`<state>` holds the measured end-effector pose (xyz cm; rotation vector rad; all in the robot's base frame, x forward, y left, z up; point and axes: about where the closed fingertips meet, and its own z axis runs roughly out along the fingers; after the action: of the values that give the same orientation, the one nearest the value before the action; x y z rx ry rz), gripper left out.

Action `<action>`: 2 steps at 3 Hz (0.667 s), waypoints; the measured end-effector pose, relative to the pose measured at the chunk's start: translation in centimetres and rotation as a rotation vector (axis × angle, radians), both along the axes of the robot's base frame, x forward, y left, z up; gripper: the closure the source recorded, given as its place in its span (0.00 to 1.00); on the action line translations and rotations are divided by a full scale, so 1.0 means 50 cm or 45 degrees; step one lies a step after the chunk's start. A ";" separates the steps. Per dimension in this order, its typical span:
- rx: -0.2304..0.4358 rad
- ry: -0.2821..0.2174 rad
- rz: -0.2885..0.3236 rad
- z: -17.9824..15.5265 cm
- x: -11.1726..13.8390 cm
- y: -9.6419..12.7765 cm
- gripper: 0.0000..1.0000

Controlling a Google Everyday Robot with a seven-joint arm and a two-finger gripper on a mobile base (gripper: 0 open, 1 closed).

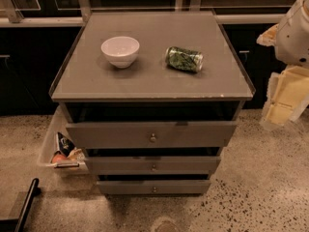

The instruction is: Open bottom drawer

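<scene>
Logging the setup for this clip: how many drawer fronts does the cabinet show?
3, stacked: the top drawer, widest; the middle drawer below it; the bottom drawer, narrowest, nearest the floor. None seems hidden. The gripper is at the frame's right edge, away from them.

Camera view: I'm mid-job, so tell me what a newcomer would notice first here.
A grey cabinet fills the middle, with a white bowl and a green can lying on its side on its top. Its three drawer fronts get smaller going down, with the bottom drawer nearest the floor. The robot's pale pincer hangs at the right edge, apart from the cabinet.
</scene>
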<state>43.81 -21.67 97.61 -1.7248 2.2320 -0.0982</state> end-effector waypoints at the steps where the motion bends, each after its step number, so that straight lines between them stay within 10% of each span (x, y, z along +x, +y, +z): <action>1: 0.000 0.000 0.000 0.000 0.000 0.000 0.00; 2: 0.012 0.008 -0.010 -0.017 -0.003 -0.011 0.00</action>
<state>43.68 -22.23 96.76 -1.7143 2.2405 -0.0840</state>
